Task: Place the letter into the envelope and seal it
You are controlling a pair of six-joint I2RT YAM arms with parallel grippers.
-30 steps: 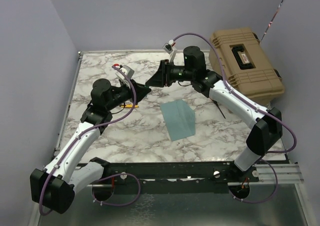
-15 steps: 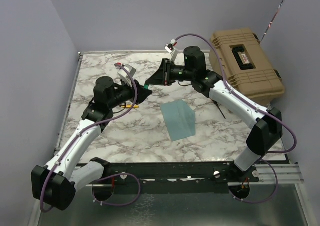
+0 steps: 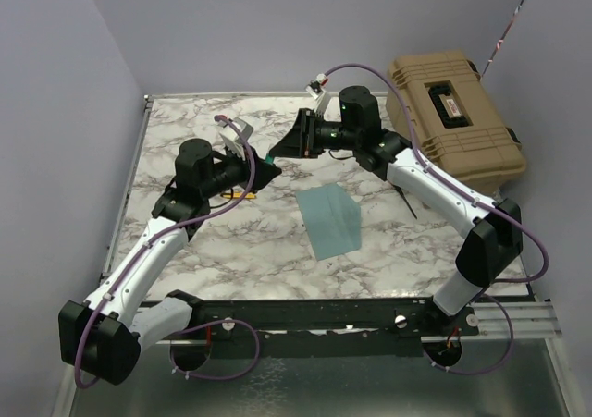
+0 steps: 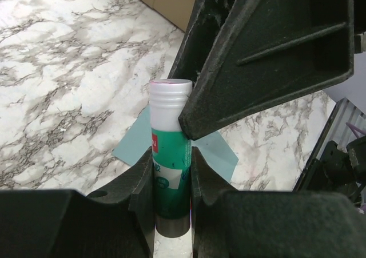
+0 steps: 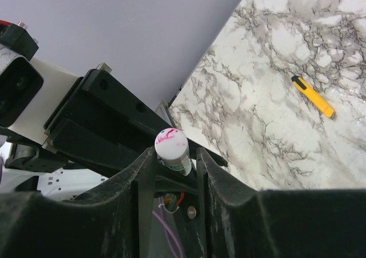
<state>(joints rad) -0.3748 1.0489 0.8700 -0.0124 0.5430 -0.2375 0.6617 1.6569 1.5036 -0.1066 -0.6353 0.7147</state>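
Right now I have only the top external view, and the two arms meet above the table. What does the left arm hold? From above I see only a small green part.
Observer: In the left wrist view the left fingers are shut on a glue stick, white with a green label.
Operator: Does the right arm grip it too?
Observer: In the right wrist view its pink-smeared top sits between the right fingers; whether they press it, I cannot tell.
Operator: And the yellow thing under the left arm?
Observer: The right wrist view shows it whole: a slim yellow tool with a dark end, flat on the table.
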